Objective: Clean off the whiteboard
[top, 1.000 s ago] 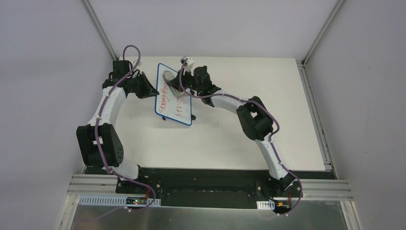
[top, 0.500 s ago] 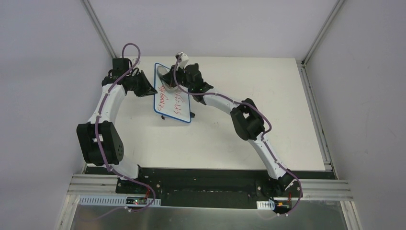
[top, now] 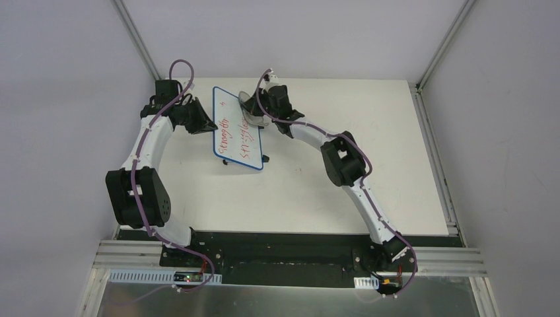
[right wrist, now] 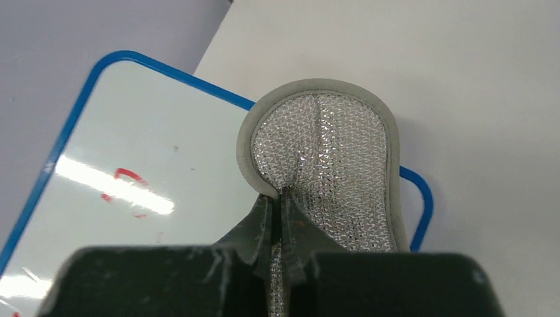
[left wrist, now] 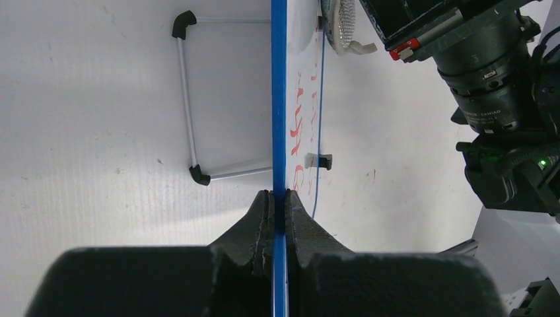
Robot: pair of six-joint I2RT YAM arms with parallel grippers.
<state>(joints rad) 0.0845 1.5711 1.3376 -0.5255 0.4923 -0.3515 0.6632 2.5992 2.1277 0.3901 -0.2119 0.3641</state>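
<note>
The left arm (top: pixel 146 142) is bent at the elbow and stretched forward along the left side. The left gripper (left wrist: pixel 278 195) is closed edge-on over the board's (left wrist: pixel 279 99) rim. The right arm (top: pixel 370 205) is arched forward and to the left. The right gripper (right wrist: pixel 277 198) is pinched shut on a mesh pad (right wrist: pixel 330 152), its fingers (right wrist: pixel 256 230) pressed together.

White matte surface (top: pixel 330 191) centre frame, pale grey walls (top: pixel 59 79) around, silver aluminium rail (top: pixel 455 256) along bottom edge.
</note>
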